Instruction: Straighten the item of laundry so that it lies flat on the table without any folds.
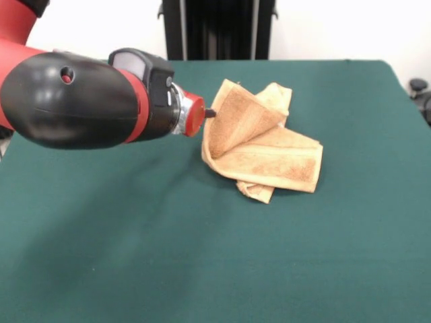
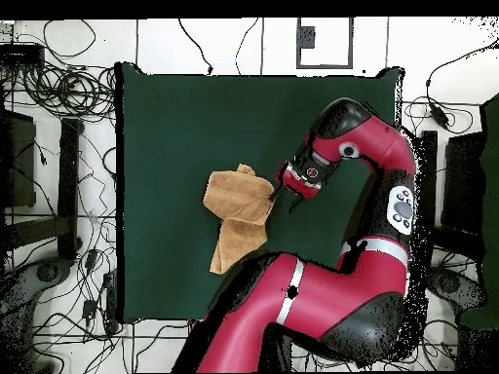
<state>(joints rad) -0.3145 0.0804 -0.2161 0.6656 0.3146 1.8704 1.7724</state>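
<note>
Towel sits crumpled mid-table — all flattening left — gripper at its edge, jaws open.

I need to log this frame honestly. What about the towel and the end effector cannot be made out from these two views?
- End effector: front view shows only a dark tip against the towel; open or shut is unclear from that view alone.
- Overhead view: the end effector can be read, its fingers spread open.
- Towel's underside layers: hidden by its own folds in both views.
- Care tag: not visible in either view.
</note>
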